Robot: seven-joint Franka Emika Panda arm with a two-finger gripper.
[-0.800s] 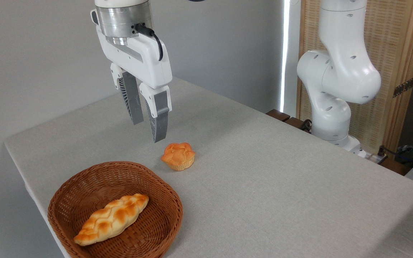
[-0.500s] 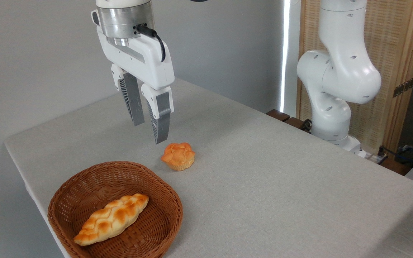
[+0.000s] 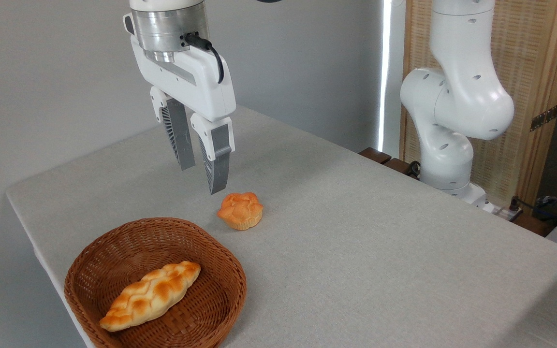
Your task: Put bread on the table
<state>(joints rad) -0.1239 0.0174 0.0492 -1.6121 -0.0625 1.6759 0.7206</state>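
I see the braided loaf (image 3: 150, 295) lying in the wicker basket (image 3: 220, 299), well below-left of my gripper (image 3: 202, 175), whose jaws hang fully open and empty.

We see a glossy white arm (image 3: 457, 101) with rounded joint housings dotted with small dark recessed screw holes. Our gripper (image 3: 203, 179) has a white angular body beneath a brushed-metal cylindrical flange, a black cable looping from the flange, and two grey ribbed fingers (image 3: 219, 162) in white mounts.
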